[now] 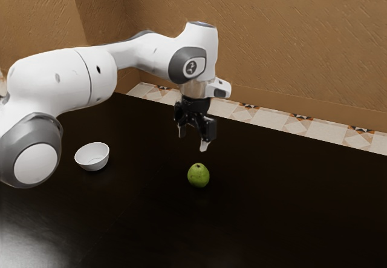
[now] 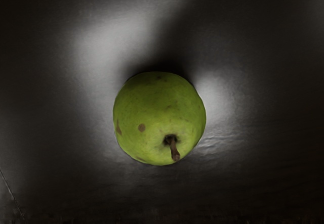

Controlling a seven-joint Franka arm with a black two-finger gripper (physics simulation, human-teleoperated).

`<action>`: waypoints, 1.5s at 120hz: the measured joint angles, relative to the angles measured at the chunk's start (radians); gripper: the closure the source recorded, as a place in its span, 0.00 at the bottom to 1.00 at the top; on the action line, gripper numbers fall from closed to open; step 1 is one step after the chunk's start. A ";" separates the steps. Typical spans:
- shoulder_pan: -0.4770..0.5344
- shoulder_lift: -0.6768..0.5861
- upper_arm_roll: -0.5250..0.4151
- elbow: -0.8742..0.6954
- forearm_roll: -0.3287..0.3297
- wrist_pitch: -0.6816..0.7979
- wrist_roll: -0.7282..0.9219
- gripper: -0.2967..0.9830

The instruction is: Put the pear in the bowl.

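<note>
One round green pear (image 1: 198,176), brown-flecked, woody-stemmed, sits on the dark, glossy bench (image 1: 284,213) below my hand (image 1: 193,137), fingers apart. Smooth white bowl (image 1: 92,158) toward the exterior view's left; I can't read the arm's badge (image 1: 191,67). Patterned tiles (image 1: 272,117) skirt a rough tan wall (image 1: 284,38).

Textured tan walls (image 1: 278,38) meet at the frame's upper left above patterned floor tiles (image 1: 273,118), as pale light (image 1: 24,247) glints off a dark worktop (image 1: 290,207) at lower left.
</note>
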 joint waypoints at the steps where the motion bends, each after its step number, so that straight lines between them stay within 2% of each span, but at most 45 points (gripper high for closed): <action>1: 0.000 0.002 0.000 0.000 -0.001 -0.004 -0.004 0.23; 20: -0.001 0.057 -0.002 0.008 -0.015 -0.062 -0.069 0.23; 44: -0.014 0.144 0.015 0.093 -0.034 -0.087 -0.131 0.23; 96: -0.010 0.231 0.028 0.107 -0.060 -0.034 -0.204 0.23; 180: -0.007 0.316 0.048 0.152 -0.111 0.040 -0.208 0.23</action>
